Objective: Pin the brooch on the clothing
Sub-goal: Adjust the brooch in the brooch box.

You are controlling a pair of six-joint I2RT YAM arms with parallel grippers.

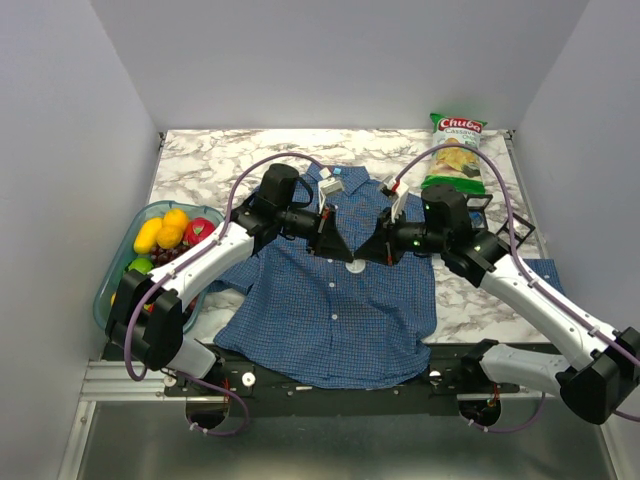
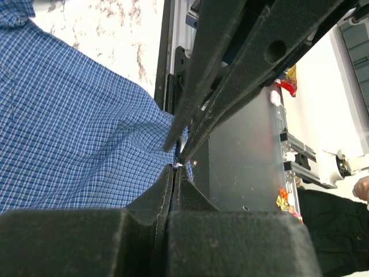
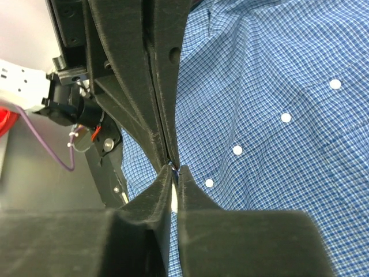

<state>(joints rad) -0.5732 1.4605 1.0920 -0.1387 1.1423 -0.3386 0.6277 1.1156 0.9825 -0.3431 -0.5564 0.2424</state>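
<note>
My left tool (image 1: 338, 250) and right tool (image 1: 374, 252) meet tip to tip over the chest of the shirt (image 1: 330, 320), just below its collar. The shirt lies spread flat, front up and buttoned, on the marble worktop (image 1: 220, 165). Its collar points to the far side and its hem reaches the near edge between my two bases.

A small white round brooch (image 1: 357, 267) shows right where the two tips come together, to the right of the line of buttons.

In the left wrist view my left fingers (image 2: 144, 208) are pressed together, with only a thin seam between them. The cloth rises in a fold towards their tips, but I cannot tell whether any of it is caught there. The other tool's fingers come down from above to the same spot.

In the right wrist view my right fingers (image 3: 196, 196) are also pressed together. A thin pale piece shows in the slit between them, and as far as I can tell it is the brooch.

A bowl (image 1: 110, 285) of fruit stands at the left, touching the shirt's sleeve. A bag of chips (image 1: 455, 155) lies at the far right, just beyond the right shoulder.
</note>
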